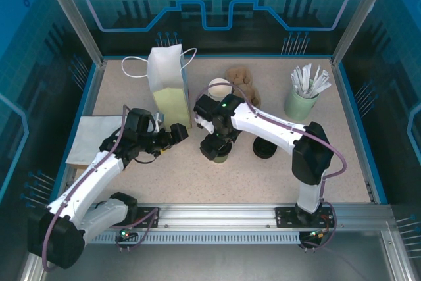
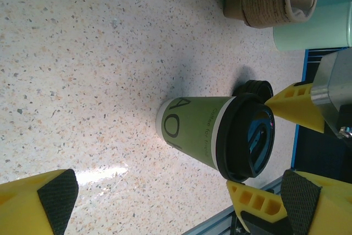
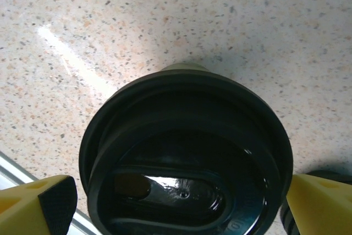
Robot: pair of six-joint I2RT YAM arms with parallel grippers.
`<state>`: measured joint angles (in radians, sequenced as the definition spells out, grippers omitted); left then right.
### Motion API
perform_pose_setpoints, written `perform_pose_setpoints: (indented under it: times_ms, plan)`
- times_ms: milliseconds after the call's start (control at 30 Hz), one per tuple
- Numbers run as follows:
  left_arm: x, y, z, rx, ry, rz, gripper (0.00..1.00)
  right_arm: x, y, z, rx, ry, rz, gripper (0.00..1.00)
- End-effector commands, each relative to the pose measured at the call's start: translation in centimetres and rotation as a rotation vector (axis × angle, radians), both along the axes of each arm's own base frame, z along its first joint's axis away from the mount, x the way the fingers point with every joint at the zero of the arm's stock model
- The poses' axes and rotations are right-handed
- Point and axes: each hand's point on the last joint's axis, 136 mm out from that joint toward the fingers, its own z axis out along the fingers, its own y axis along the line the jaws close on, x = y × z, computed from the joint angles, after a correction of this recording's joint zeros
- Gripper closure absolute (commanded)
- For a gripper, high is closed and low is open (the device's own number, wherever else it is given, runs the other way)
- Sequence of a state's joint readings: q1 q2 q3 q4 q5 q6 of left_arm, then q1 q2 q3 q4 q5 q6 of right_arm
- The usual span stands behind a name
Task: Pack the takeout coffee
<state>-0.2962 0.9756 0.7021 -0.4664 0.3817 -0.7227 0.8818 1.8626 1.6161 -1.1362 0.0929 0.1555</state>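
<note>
The takeout coffee (image 2: 201,130) is a green paper cup with a black lid (image 3: 184,158), standing upright on the speckled table mid-front (image 1: 222,156). My right gripper (image 1: 218,143) hangs directly above it, open. Its yellow fingers (image 2: 294,105) stand one at each side of the lid, their tips close to the rim. From its own camera the right gripper (image 3: 181,207) straddles the lid. My left gripper (image 1: 179,133) is left of the cup and points toward it. The left gripper (image 2: 176,196) is open, with bare table between its pads.
A pale-green paper bag (image 1: 170,87) stands upright at the back left. A stack of black lids (image 1: 264,148) sits right of the cup. Brown sleeves (image 1: 240,77) and an upright stack of cups (image 1: 219,87) are behind. A cup of white packets (image 1: 302,93) stands back right. A napkin (image 1: 95,139) lies left.
</note>
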Motion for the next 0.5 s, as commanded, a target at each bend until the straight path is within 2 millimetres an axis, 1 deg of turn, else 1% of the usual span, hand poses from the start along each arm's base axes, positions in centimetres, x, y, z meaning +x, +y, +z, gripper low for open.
perform_pose_setpoints:
  times_ms: [0, 200, 367, 467]
  plan:
    - [0.04, 0.07, -0.01, -0.005, -0.007, -0.011, 0.01, -0.40, 0.26, -1.97, -0.009, 0.063, 0.003, 0.00]
    - [-0.08, 0.06, -0.15, -0.006, -0.004, -0.012, 0.01, -0.39, 0.37, -1.72, 0.001, 0.052, 0.002, 0.00]
    - [-0.06, 0.07, -0.16, -0.007, -0.005, -0.011, 0.01, -0.17, 0.22, -2.19, -0.016, 0.050, -0.001, 0.00]
    - [-0.12, 0.08, -0.14, -0.007, -0.005, -0.011, 0.01, -0.16, 0.22, -2.06, -0.016, 0.048, -0.003, 0.01]
